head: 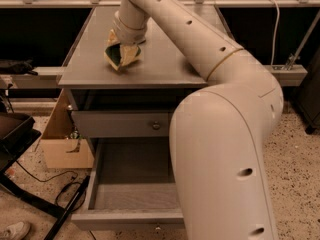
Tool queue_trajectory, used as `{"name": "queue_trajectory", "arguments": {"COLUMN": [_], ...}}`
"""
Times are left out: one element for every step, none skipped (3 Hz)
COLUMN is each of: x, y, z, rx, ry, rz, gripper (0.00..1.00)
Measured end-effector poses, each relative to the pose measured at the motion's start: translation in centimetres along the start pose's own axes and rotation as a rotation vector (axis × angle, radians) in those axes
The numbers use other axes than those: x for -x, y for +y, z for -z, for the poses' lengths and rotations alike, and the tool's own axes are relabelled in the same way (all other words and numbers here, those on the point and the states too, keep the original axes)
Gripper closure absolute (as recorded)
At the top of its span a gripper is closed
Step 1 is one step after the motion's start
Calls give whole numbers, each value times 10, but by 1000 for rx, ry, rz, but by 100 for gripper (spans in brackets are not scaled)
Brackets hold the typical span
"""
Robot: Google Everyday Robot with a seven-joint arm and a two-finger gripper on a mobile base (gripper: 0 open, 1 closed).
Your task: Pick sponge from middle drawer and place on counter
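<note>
The gripper (122, 51) is over the left part of the counter (165, 61) and it is letting go of the sponge (119, 59) (dark green face and yellow foam both visible), close above the grey top. The middle drawer (132, 186) stands pulled out below, under a closed drawer front (117, 124) with a knob (156, 126)

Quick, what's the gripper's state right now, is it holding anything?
Gripper: opening to let go of the sponge, low over the left part of the counter.
</note>
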State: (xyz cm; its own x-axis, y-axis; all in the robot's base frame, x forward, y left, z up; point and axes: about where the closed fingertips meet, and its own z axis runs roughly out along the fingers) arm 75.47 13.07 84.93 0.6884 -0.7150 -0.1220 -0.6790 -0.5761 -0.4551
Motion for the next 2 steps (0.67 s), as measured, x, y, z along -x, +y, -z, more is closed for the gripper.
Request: {"name": "queue_trajectory", "arguments": {"x": [0,0], "y": [-1,-1], "z": [2,2], "rx": [-5,-5], "ry": [2,2], "rz": [2,2], "gripper": [50,27]}}
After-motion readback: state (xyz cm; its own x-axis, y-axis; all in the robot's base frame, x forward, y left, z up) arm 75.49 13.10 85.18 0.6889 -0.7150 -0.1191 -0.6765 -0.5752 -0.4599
